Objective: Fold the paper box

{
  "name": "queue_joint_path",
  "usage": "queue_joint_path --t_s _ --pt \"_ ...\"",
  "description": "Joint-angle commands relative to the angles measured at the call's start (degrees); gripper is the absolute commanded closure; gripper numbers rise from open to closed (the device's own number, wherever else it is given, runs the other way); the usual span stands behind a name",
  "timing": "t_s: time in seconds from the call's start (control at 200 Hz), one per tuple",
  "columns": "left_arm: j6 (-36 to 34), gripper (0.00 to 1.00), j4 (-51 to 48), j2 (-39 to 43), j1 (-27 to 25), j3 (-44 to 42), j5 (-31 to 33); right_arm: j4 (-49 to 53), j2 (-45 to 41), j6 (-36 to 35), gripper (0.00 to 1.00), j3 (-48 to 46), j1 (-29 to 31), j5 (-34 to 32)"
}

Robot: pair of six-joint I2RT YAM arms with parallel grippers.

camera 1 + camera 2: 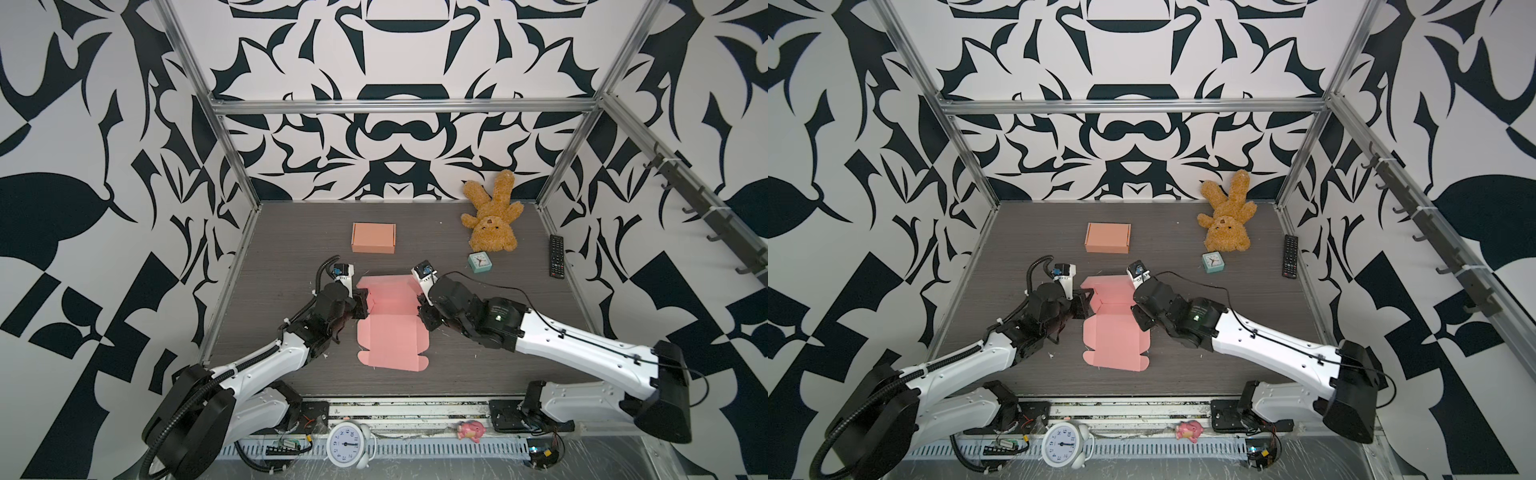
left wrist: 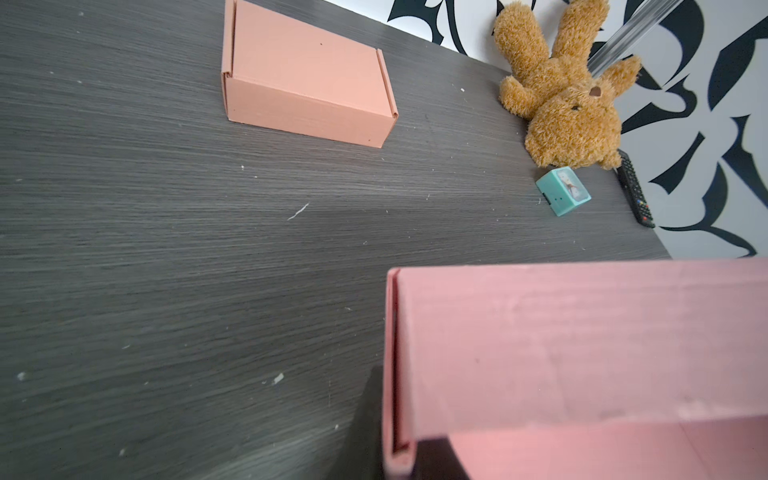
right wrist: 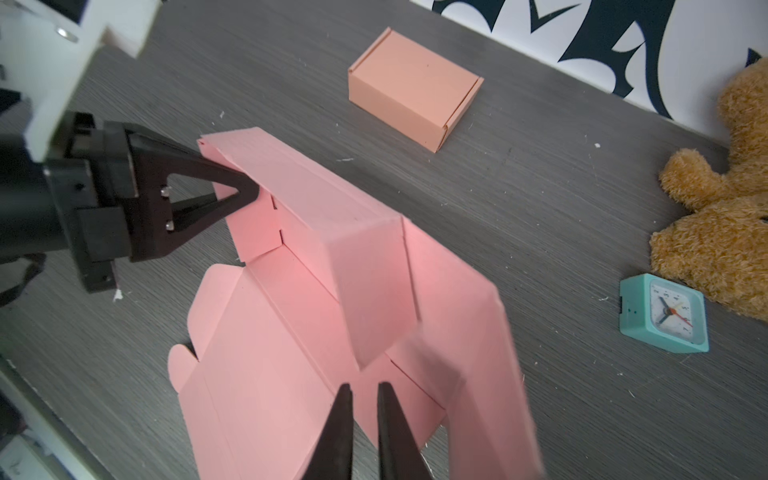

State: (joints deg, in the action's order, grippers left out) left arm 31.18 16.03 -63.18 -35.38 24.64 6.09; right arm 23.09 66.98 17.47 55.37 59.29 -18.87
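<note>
Though partly upright, paper box (image 1: 392, 332) open-topped.

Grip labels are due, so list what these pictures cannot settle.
- Right gripper: whether it pinches the pink box; blur in the right wrist view, its wrist covers it in both top views.
- Teddy bear: cut off by the right wrist view's edge.
- Remote: button labels too small in a top view.

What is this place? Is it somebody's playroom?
Most likely a robot lab test cell, not a playroom. A left arm and right arm are mounted at the table edge, a metal frame holds black-and-white patterned walls, and a bare circuit board lies out front.
</note>
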Motion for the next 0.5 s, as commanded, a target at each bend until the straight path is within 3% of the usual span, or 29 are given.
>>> queue_joint_path --t_s 0.0,0.295,0.495 --pt "2.16 0.87 -2.76 2.99 2.21 1.94 -5.20 -7.53 -4.97 -1.63 0.86 -3.63 0.27 0.74" --pt "6.45 0.88 -4.84 8.86 9.80 1.25 -12.52 -22.10 -15.61 -0.01 0.88 -16.58 0.27 1.83" --pt "7.14 0.88 -5.46 11.31 10.77 1.28 -12.95 -27.05 -14.75 2.23 0.89 -18.88 0.21 2.91"
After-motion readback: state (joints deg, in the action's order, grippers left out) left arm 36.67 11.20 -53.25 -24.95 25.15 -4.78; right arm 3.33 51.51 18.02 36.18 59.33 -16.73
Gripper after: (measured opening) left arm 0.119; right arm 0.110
